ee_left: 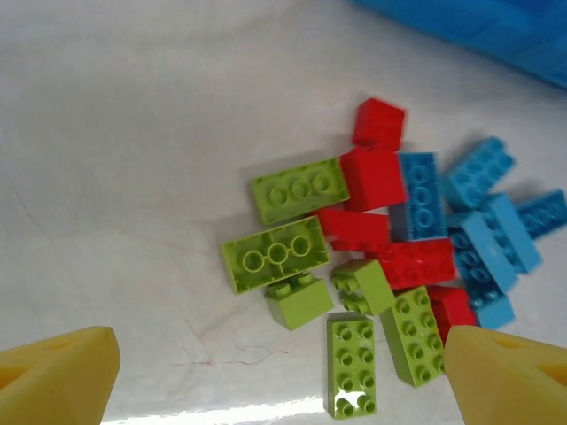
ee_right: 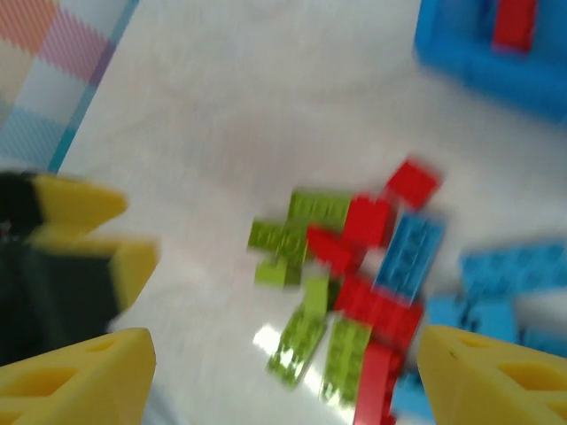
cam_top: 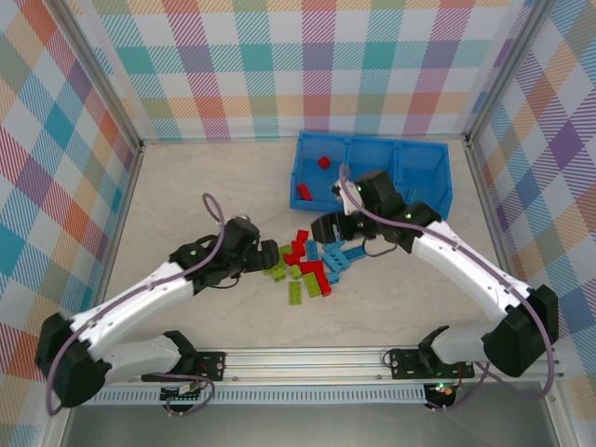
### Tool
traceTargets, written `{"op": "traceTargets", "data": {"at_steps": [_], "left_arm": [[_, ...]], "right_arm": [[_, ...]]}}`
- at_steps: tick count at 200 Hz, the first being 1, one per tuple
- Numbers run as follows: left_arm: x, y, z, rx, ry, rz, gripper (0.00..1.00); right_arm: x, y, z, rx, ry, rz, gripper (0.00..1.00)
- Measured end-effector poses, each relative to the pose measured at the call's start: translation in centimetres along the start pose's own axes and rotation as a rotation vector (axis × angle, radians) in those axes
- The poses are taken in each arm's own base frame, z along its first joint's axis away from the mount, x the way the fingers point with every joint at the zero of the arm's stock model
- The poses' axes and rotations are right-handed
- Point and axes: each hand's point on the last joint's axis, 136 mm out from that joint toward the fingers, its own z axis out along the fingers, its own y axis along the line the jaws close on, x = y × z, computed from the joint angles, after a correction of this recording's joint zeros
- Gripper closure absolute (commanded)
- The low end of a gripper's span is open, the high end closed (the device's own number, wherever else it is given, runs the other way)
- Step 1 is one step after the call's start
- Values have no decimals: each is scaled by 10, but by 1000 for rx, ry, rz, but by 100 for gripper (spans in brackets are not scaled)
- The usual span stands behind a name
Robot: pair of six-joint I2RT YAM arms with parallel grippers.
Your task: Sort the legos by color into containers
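Pale tabletop (cam_top: 186,196), red, lime and blue studded plastic bricks (cam_top: 307,265) heaped centrally, bright blue plastic tray (cam_top: 425,172) at one o'clock, left gripper (ee_left: 280,376) and right gripper (ee_right: 285,376) opened wide.

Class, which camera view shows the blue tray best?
The top external view: most of the blue tray and its compartments are visible. The left wrist view catches a strip of the tray; the right wrist view a blurred corner.

right wrist view: cannot read studs on the motion-smeared pile of red, lime green and light blue plastic bricks (ee_right: 354,292); loses the bright blue plastic tray (ee_right: 478,62) past top and right edges. overhead: hides part of it behind the black right arm (cam_top: 410,219). left wrist view: crops one light blue brick (ee_left: 545,214) at the right edge.
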Motion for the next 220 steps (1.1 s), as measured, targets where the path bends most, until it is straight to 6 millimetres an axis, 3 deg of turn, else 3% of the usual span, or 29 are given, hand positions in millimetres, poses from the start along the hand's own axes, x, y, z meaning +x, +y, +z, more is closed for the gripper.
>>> {"op": "traceTargets", "data": {"at_steps": [28, 62, 134, 177, 220], "left_arm": [[28, -1, 30, -80, 87, -134, 9], [36, -4, 53, -114, 100, -233, 16], [51, 2, 81, -183, 144, -246, 34], [55, -6, 94, -153, 167, -208, 42], [66, -4, 106, -169, 203, -177, 61]], "right_arm": [[58, 1, -3, -44, 135, 79, 22], [89, 8, -9, -111, 170, 137, 21], [91, 6, 1, -126, 187, 172, 20], [93, 4, 5, -121, 201, 180, 20], [92, 5, 5, -121, 199, 187, 19]]}}
